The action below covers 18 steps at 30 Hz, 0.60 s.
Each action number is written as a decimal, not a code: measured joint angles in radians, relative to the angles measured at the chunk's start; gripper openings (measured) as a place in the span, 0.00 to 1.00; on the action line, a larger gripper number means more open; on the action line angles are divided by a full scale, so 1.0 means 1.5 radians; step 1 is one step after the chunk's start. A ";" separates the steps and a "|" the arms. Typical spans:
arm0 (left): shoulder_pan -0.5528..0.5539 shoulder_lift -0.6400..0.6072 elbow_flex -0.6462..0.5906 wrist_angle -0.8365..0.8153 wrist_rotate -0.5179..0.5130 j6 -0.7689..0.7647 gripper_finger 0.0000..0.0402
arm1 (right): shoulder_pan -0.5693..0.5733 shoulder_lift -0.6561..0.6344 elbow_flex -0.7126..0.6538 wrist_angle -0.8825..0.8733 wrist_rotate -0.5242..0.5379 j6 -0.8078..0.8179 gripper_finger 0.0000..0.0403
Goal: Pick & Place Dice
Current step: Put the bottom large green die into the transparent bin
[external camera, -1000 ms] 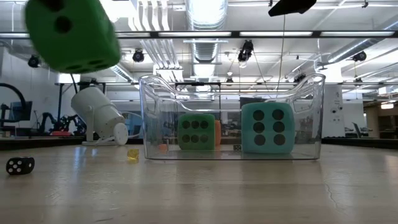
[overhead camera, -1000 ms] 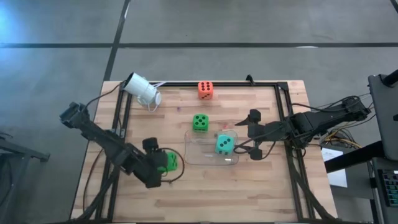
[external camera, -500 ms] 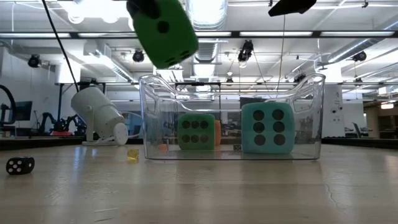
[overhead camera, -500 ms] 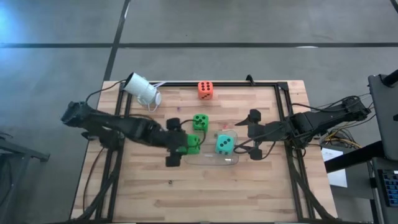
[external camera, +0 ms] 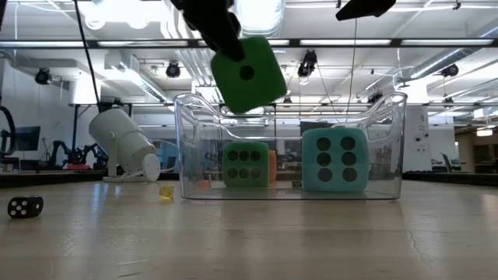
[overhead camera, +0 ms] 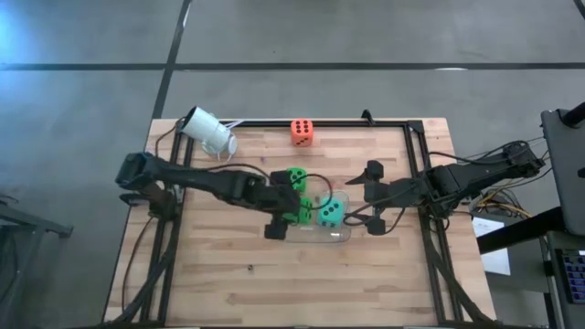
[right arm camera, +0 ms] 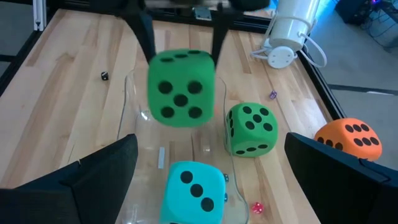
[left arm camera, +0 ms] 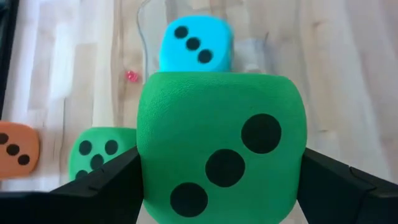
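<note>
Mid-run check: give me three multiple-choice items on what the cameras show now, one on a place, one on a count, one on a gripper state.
1. Where is the teal die?
A. Inside the clear bin
B. Beside the white camera
C. In the right gripper

2. How many large dice lie on the table outside the bin?
A. None
B. Two
C. Four

3. What is the left gripper doing?
A. Hanging open and empty
B. Resting on the orange die
C. Holding a green die above the bin

Answers:
1 A: the low view shows the teal die behind the bin's clear wall.
2 B: the orange die and the other green die sit on the wood in the high view.
3 C: its fingers clamp the die's sides, and the low view shows it over the bin's rim. The right gripper waits open beside the bin.
</note>
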 joint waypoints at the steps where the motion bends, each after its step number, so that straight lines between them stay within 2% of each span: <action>1: 0.004 0.011 0.009 -0.007 0.000 0.004 0.84 | 0.000 0.000 0.000 0.000 0.000 0.000 0.99; 18: 0.036 0.091 0.025 0.005 0.024 0.005 0.84 | 0.000 0.000 0.000 0.000 0.000 0.000 0.99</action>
